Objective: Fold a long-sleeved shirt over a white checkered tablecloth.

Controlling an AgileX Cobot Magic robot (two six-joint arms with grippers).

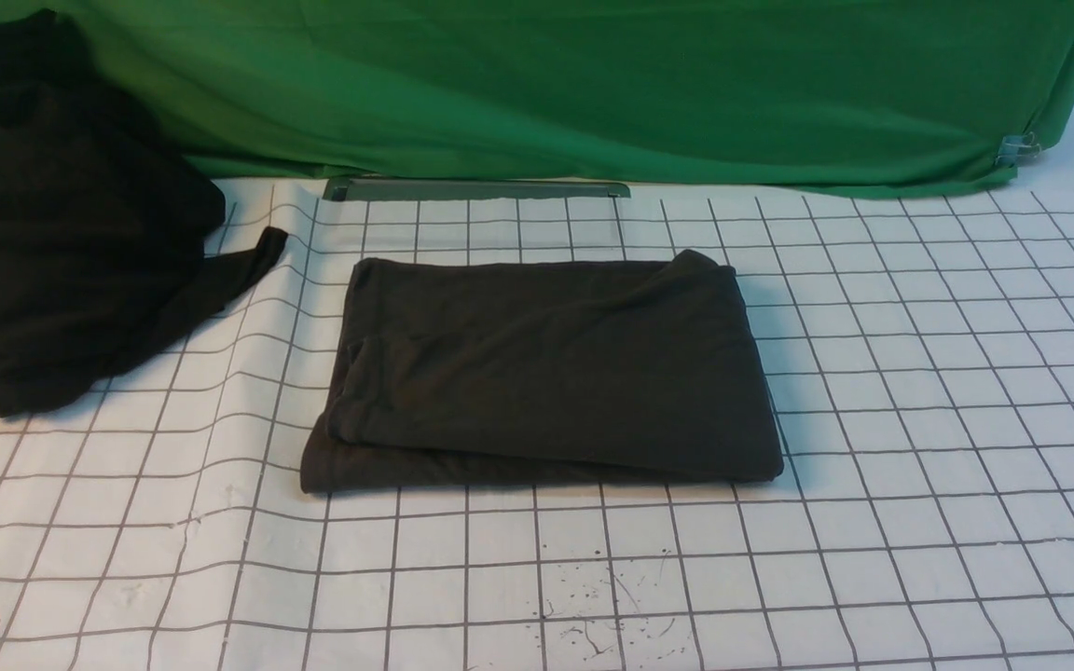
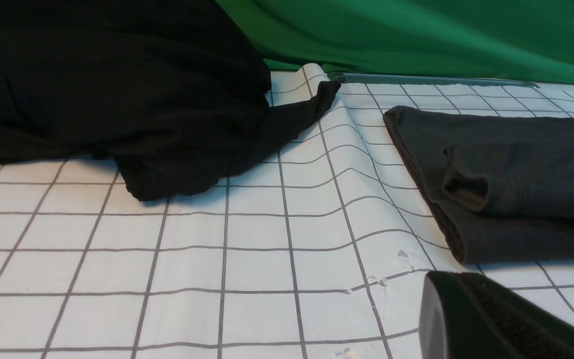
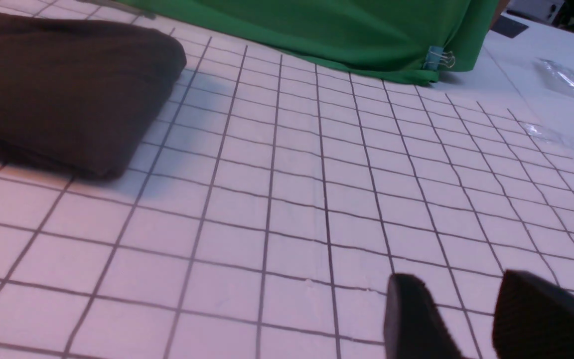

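Green backdrop [image 1: 593,84]; folded long-sleeved shirt [image 1: 546,363] mid-tablecloth [image 1: 919,466], long axis crosswise. My left hand [image 2: 486,319], pressed together, nearer; right hand [image 3: 471,319] spread, empty.

Front view: raised, between the arms, facing forward and down over the white checkered tablecloth [image 1: 873,419] toward the green fabric [image 1: 593,84]. 2 wrist views: low, close to the cloth, facing the same backdrop. Shared by all 3: the folded long-sleeved shirt [image 1: 546,373], seen from opposite ends.
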